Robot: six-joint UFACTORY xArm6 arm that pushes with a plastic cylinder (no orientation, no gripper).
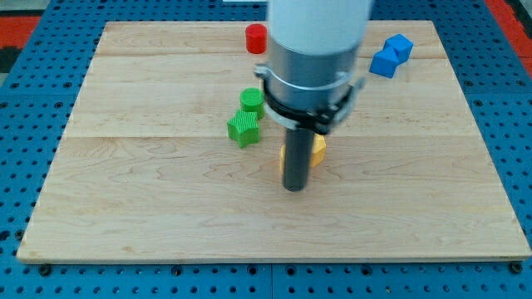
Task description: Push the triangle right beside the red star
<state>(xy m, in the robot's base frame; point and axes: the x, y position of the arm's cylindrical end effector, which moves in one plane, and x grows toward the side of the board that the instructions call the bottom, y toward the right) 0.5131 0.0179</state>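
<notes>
- A yellow block [317,149] lies near the middle of the wooden board [150,208], mostly hidden behind the rod; its shape cannot be made out, so whether it is the triangle cannot be told.
- The tip [294,188] rests on the board just in front of the yellow block, at its near-left edge, close enough that contact cannot be ruled out.
- The arm carries no hand or jaws, only the straight dark rod, so nothing is grasped.
- The red block [255,38] sits at the far edge of the board, left of the arm's grey body; it looks rounded from here, and star points cannot be confirmed. It is well apart from the yellow block.
- Two green blocks lie left of the rod: a ribbed green star [243,129] and, touching it on the far-right side, a rounder green block [252,100].
- Two blue blocks, a blue cube [400,46] and another blue block [383,62] of about the same size, touch each other at the far right.
</notes>
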